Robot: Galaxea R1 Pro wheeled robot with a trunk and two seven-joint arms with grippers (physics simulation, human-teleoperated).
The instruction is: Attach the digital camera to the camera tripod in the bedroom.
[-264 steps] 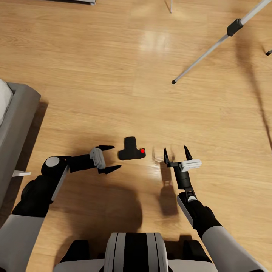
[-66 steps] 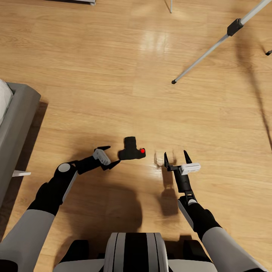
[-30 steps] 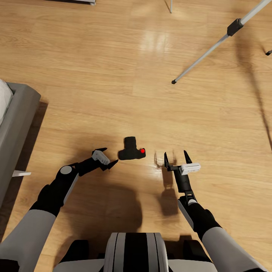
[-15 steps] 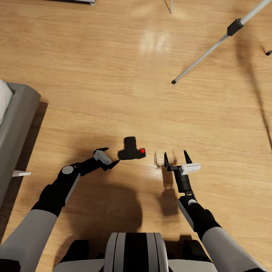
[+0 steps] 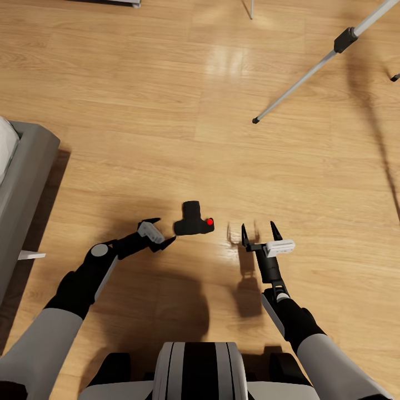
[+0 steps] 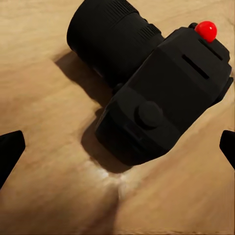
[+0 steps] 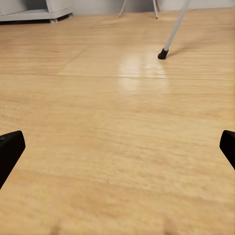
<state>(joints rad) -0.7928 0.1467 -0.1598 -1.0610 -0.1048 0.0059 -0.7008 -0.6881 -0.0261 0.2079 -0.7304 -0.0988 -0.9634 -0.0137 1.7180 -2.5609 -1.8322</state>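
both arms: light grey upper sleeves, black forearms and joints. left arm carries a round grey cap at one joint. left gripper (image 5: 160, 230): pale grey block, two black pointed fingers. right gripper (image 5: 259, 231): white block on a black wrist, same black pointed fingers. trunk: white-grey casing with broad black lengthwise stripes.

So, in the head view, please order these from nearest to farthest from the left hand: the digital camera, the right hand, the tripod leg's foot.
1. The digital camera, on the floor just ahead of the open left hand.
2. The right hand, past the camera, to the right.
3. The tripod foot, far ahead and to the right on the floor.
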